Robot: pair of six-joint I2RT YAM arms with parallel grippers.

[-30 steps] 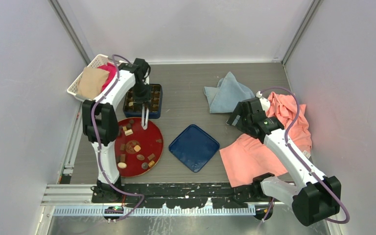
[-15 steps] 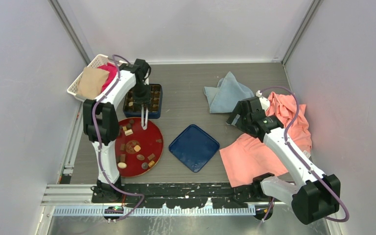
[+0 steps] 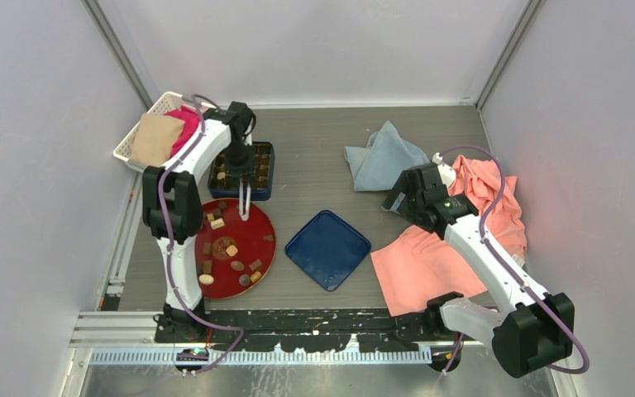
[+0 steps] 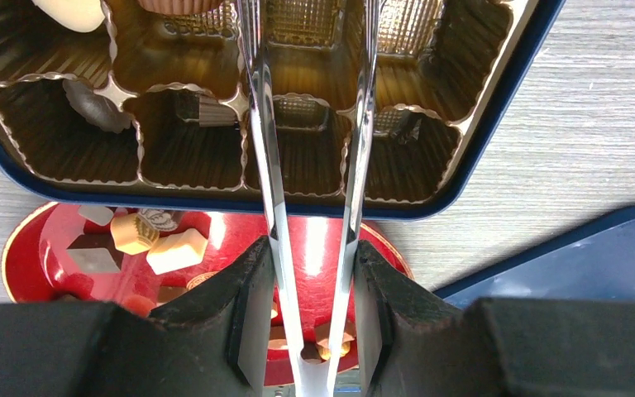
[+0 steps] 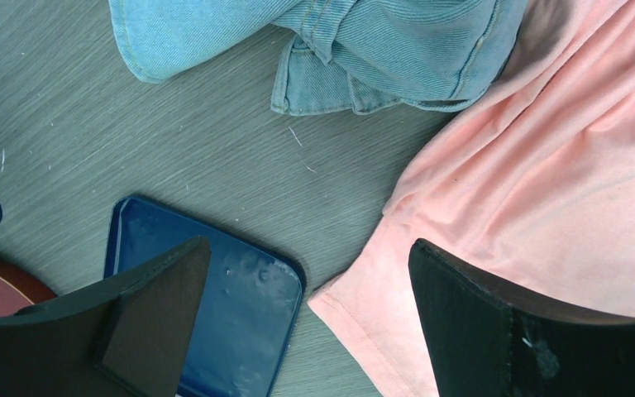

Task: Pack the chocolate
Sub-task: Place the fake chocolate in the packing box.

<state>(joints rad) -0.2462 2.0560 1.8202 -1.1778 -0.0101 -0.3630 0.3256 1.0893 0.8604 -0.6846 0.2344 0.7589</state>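
Observation:
Chocolate pieces (image 3: 217,223) in brown, tan and cream lie scattered on the round red plate (image 3: 260,219). My left gripper (image 3: 240,169) hangs at the near edge of the dark blue box (image 3: 263,178), shut on metal tongs (image 3: 245,198). In the left wrist view the tongs (image 4: 269,165) run up between my left gripper (image 4: 310,248) over the box's gold-lined cells (image 4: 479,116); their tips leave the frame. The blue lid shows between the arms. A dark piece (image 4: 91,103) sits in one cell, and cream chocolate (image 4: 174,251) on the plate (image 4: 50,240). My right gripper (image 3: 401,198) stands open and empty.
The box's blue lid (image 3: 327,249) lies flat in the middle, its corner left of my right gripper (image 5: 307,248) beside a pink cloth (image 5: 546,165). A light blue cloth (image 3: 384,157) lies behind. A white basket (image 3: 145,124) with cloths stands at the back left.

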